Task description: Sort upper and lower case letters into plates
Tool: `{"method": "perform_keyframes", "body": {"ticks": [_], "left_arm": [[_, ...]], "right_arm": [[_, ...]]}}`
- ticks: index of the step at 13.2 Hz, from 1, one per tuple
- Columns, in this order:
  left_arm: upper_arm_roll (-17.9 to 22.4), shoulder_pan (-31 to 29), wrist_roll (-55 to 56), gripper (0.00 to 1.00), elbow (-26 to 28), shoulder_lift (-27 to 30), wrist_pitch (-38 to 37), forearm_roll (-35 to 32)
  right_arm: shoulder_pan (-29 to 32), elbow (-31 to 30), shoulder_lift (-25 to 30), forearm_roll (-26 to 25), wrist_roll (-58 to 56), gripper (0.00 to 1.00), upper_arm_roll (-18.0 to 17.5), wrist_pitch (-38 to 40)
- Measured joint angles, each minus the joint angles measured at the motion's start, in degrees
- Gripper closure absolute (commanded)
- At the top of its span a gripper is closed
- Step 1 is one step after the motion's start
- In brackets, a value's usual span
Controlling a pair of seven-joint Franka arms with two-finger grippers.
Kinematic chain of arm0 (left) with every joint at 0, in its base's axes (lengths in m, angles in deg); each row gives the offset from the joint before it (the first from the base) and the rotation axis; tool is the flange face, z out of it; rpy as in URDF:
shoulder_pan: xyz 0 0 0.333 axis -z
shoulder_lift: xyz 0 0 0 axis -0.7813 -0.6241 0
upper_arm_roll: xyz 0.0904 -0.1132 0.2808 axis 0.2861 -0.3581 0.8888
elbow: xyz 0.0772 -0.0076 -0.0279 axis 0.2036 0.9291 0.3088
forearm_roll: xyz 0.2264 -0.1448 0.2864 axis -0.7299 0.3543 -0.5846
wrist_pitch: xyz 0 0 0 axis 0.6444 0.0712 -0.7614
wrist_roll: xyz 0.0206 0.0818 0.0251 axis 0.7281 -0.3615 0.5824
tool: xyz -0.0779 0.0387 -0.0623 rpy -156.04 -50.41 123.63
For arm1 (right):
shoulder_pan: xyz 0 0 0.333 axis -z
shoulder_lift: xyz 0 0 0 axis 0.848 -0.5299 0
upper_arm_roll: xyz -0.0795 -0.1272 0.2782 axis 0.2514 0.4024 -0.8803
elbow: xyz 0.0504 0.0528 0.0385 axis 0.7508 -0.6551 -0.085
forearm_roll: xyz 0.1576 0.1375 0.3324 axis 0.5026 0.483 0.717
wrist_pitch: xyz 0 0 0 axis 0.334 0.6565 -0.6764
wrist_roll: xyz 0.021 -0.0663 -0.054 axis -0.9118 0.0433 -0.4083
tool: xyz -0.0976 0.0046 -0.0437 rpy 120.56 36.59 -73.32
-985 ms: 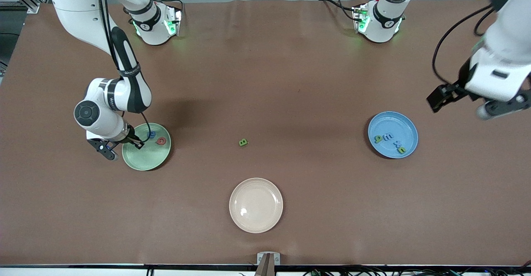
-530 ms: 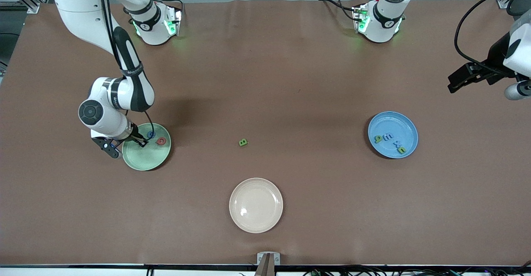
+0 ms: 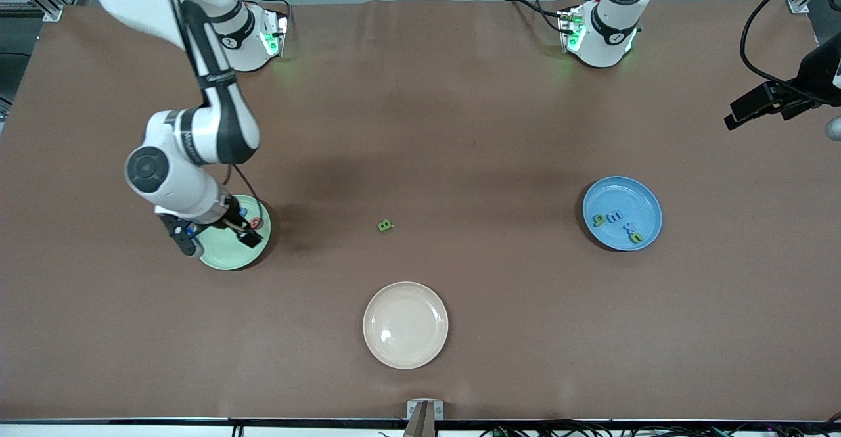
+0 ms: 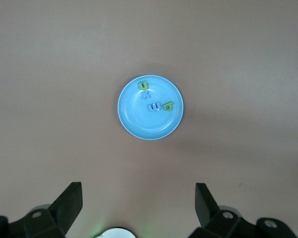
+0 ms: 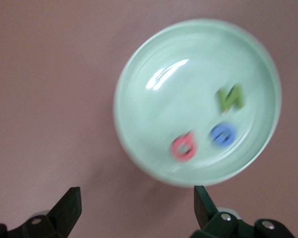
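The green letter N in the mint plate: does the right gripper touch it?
Apart. The right wrist view shows the green N lying in the mint plate, clear of the open right gripper.

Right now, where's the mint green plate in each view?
Front view: mint green plate at the right arm's end of the table, partly covered by the open right gripper.
Left wrist view: not in it; only the blue plate shows.
Right wrist view: fills the upper middle.
Shared landmark: the red letter in the plate.
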Motion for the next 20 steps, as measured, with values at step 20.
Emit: {"method": "perform_keyframes", "body": {"ticks": [20], "left_arm": [[-4.4,-1.3,3.6,0.00,3.2,3.5,2.5,-1.8]], "right_arm": [[-18.7,22.0,-26.4,8.2,28.5,0.20,-1.4,-4.5]]}}
